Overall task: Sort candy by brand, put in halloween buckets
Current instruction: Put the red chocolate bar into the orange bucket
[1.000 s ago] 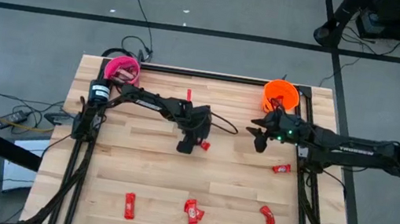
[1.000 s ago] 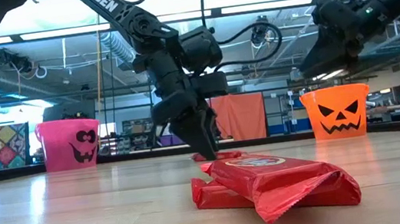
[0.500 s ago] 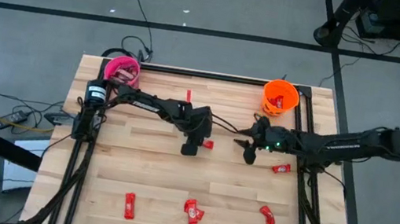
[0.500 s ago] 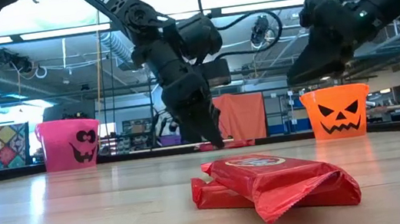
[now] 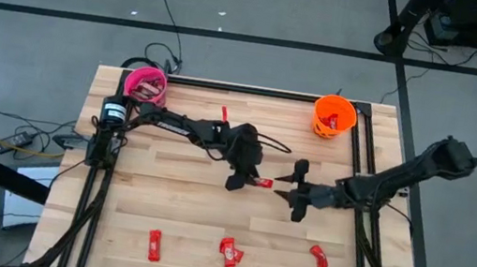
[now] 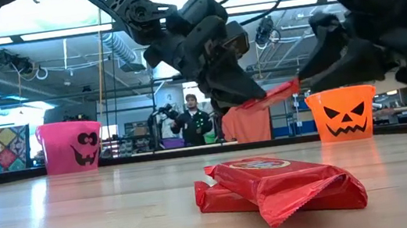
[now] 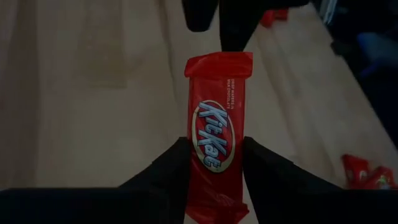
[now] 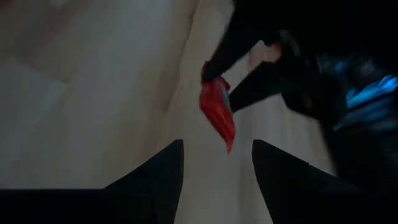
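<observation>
Lifted off the table, left end effector grips red bar.

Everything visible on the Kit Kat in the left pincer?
The Kit Kat bar has a glossy red wrapper with a white oval logo and crimped ends. The left pincer is clamped on its sides, holding it clear above the table near mid-table, roughly level. Its free end points at the open right pincer, which is close by; contact unclear.

— What writing can we read here?
— We read "KitKat" in white letters inside an oval on the red candy wrapper. Small white print sits above the logo, too small for us to read.
— Anything else?
— No other writing that we can read.
</observation>
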Tool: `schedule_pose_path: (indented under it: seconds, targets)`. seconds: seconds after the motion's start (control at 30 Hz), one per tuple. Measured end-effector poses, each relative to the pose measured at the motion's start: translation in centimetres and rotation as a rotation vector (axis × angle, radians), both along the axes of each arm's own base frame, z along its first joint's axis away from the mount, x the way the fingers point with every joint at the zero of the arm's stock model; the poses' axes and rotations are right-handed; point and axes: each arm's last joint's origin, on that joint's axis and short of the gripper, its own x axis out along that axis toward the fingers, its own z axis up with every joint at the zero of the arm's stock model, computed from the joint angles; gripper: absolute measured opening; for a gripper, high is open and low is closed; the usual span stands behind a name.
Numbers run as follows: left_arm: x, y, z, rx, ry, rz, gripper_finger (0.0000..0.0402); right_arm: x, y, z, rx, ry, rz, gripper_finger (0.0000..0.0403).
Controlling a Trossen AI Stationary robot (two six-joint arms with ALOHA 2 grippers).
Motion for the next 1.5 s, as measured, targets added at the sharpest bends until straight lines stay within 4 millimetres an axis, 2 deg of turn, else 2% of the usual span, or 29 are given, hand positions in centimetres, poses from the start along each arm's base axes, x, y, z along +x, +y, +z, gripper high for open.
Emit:
schedule_pose_path:
  seconds: [0.17, 0.5, 0.63, 0.93, 1.1, 1.23, 1.33, 1.5]
  targets:
    - [0.3, 0.0, 0.4, -0.054, -0.042, -0.002, 0.0143, 0.5, 0.7, -0.5, -0.145, 0.005, 0.045, 0.0201]
    - [0.4, -0.1, 0.6, -0.108, -0.041, 0.007, 0.0143, 2.6, 1.4, -0.4, -0.192, -0.050, 0.091, 0.0196]
    - [0.5, -0.1, 0.8, -0.109, -0.063, 0.008, 0.0143, 3.1, 1.5, -0.3, -0.137, -0.066, 0.070, 0.0169]
    - [0.7, -0.1, 1.0, -0.124, -0.087, 0.021, 0.0142, 2.9, 1.3, -0.5, -0.180, -0.054, -0.002, 0.0084]
    - [0.8, -0.1, 1.2, -0.122, -0.108, 0.020, 0.0142, 2.8, 1.2, -0.4, -0.193, -0.058, -0.030, 0.0051]
    - [1.3, 0.0, 2.0, -0.113, -0.194, 0.045, 0.0142, 2.7, 1.0, -0.2, -0.181, -0.087, -0.136, 0.0049]
    - [1.6, 0.3, 2.4, -0.095, -0.248, 0.080, 0.0144, 2.4, 0.5, 0.0, -0.178, -0.124, -0.292, 0.0057]
    - [1.0, 0.9, 4.6, -0.012, -0.299, 0.134, 0.0153, 1.8, -0.8, 1.1, -0.156, -0.177, -0.450, 0.0057]
